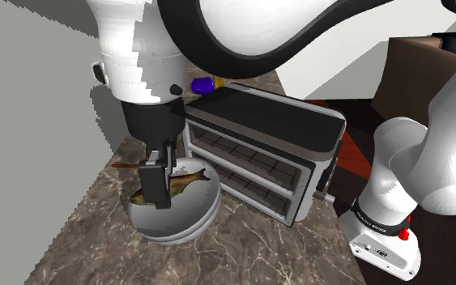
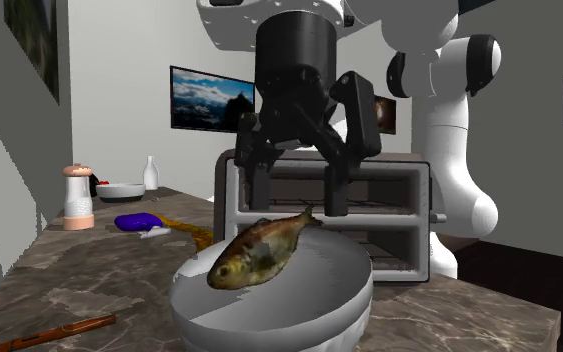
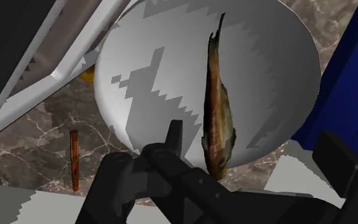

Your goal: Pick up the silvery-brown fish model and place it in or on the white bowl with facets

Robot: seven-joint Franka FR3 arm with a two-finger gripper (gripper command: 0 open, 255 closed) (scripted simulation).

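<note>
1. In the second exterior view, a grey wall (image 2: 9,230) runs along the dark marbled counter (image 2: 99,285) far to the left of the white faceted bowl (image 2: 269,315). A thin brown stick (image 2: 54,333) lies on the open stretch between the two, well apart from the bowl.
2. Farther back on the bowl's left stand a white shaker (image 2: 77,197) and a purple object (image 2: 137,221). Behind them are a small bowl (image 2: 121,191), whose contents cannot be made out, and a white bottle (image 2: 150,172). None of them is near the faceted bowl.
3. The faceted bowl holds the silvery-brown fish (image 2: 264,250). It lies slanted across the hollow, head low toward the bowl's left rim and tail raised toward the right.
4. The gripper (image 2: 298,205) hangs straight over the bowl. Its black fingers (image 2: 259,185) are spread wide apart above the fish and clasp nothing.
5. Just behind the bowl stands a toaster oven (image 2: 399,215) with wire racks showing inside. In the shoulder view its front corner is just beside the bowl's rim, so there is little room on that side.
6. To the right of the bowl the counter runs on to its edge. Beyond that edge rises the white arm (image 2: 449,170).
</note>
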